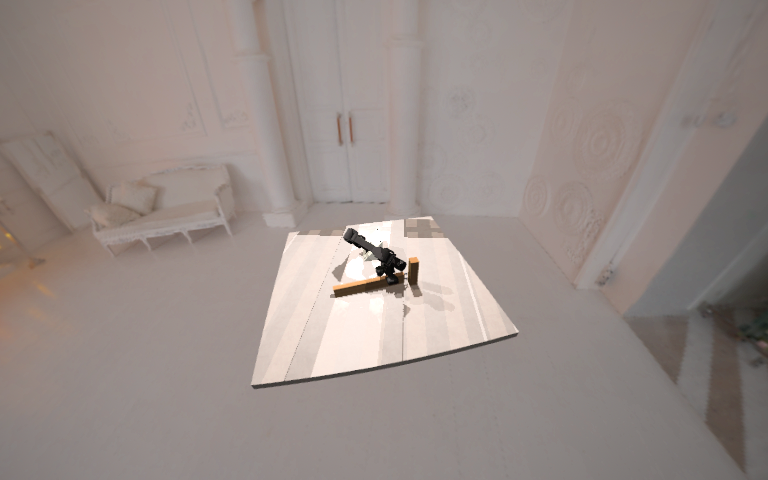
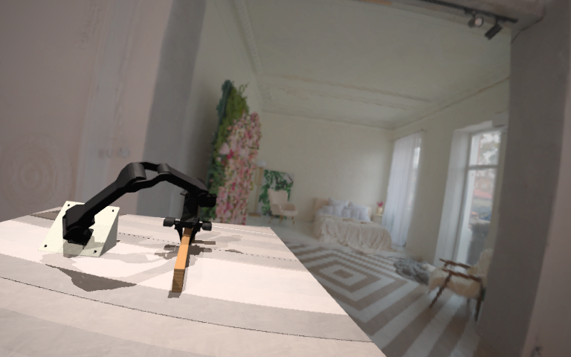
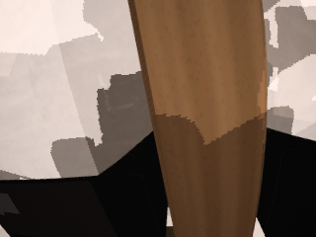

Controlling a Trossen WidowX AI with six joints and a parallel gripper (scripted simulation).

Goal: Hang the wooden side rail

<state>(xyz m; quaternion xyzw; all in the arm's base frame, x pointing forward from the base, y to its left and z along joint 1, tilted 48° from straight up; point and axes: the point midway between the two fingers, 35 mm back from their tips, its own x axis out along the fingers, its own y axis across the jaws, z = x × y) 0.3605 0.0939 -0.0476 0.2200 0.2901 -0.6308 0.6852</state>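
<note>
The wooden side rail [image 1: 356,286] [image 2: 182,254] [image 3: 204,74] lies lengthwise between the fingers of my gripper [image 1: 391,279] [image 2: 186,237] [image 3: 193,129], which is shut on it near its post end. The rail's far end is at or just above the table top, with a small shadow beneath it. The upright headboard post [image 1: 413,271] stands just right of the rail's hook end in the top view, with a narrow gap showing between them. The hooks are too small to make out clearly. The slot and pins are not visible. The post is hidden in the exterior view.
The arm reaches over the table [image 1: 351,345] [image 2: 252,303] from its pale angled base [image 2: 107,235]. Patchy shadows fall across the table top. Its front edge shows in the top view, beyond the rail and post.
</note>
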